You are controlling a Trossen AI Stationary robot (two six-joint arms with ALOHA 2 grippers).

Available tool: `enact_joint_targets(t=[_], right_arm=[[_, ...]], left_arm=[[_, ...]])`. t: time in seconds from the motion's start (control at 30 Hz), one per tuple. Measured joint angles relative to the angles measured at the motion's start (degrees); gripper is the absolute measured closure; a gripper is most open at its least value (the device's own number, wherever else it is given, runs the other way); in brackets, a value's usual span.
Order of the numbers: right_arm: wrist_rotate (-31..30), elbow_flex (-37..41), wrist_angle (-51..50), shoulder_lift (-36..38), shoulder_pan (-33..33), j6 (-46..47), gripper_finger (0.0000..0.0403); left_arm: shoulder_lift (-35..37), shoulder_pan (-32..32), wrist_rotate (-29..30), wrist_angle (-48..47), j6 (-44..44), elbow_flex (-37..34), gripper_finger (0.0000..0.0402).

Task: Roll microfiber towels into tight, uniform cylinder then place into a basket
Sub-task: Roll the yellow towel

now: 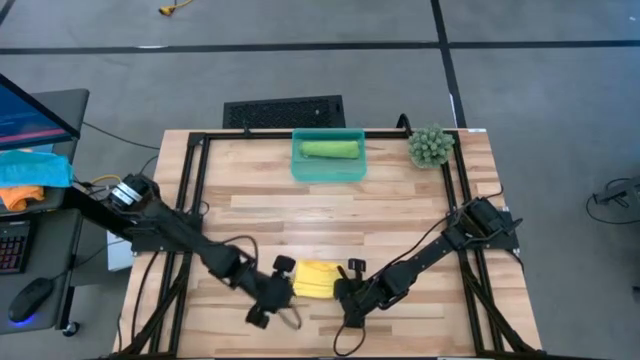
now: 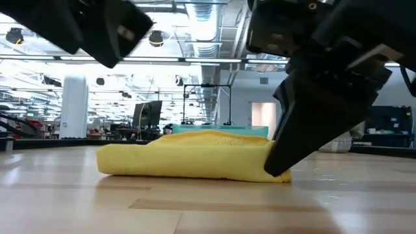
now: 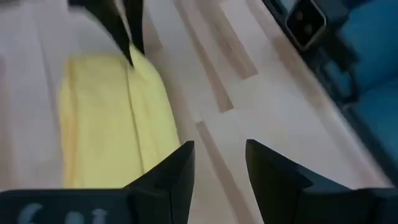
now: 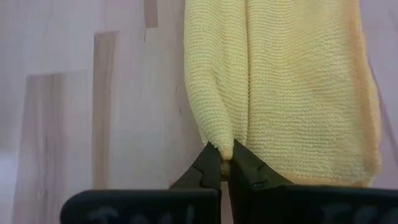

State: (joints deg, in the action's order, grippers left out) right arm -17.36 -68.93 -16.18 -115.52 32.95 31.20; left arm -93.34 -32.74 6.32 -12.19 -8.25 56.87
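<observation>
My right pincer (image 4: 227,163) is clamped shut on a fold at the edge of the yellow towel (image 1: 315,279), the tips pinching a small ridge of cloth. In the low view the same pincer (image 2: 281,166) presses down at the towel's end and hides that corner.

My left pincer (image 3: 217,163) stands with its jaws apart and nothing between them, just beside the towel's other edge over the bare wood of the tabletop (image 1: 400,215). Whether its near finger touches the cloth I cannot tell; the cloth runs out of sight beneath it.

The yellow towel (image 2: 188,156) lies near the front edge of the tabletop, between my two pincers, folded into a flat, thick pad with a lengthwise crease. Its layers are hard to count.

Farther back, at the rear edge, sits the teal basket (image 1: 300,170) with the light green towel (image 1: 330,149) rolled into a cylinder inside it. A small green plant (image 1: 430,146) stands near the basket, at the rear right corner. Behind the tabletop a black grille panel (image 1: 283,111) lies on the floor.
</observation>
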Motion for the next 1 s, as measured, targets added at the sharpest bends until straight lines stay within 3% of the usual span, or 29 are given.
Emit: enact_joint_targets(t=[0.13, 0.4, 0.6, 0.83, 1.0], right_arm=[[0.80, 0.00, 1.18, -0.06, -0.55, 3.31, 0.0370], [1.51, 0.04, 3.06, -0.15, -2.24, 6.88, 0.0384], [2.73, 0.04, 3.50, -0.15, -3.06, 9.31, 0.0372], [2.51, 0.04, 3.65, -0.15, -2.53, 9.29, 0.0384], [2.56, 0.04, 3.93, -0.15, -2.58, 9.01, 0.0371]], left_arm=[[-1.76, -3.60, 7.74, -0.02, 7.69, 0.01, 0.0267], [-6.30, -3.53, 13.88, 0.11, 11.73, -0.01, 0.0267], [-6.34, -2.85, 13.75, 0.61, 14.50, 0.03, 0.0267], [-10.65, -0.66, 13.31, 1.73, 15.76, 0.03, 0.0267], [-12.43, 0.64, 18.34, 1.49, 15.44, 0.03, 0.0267]])
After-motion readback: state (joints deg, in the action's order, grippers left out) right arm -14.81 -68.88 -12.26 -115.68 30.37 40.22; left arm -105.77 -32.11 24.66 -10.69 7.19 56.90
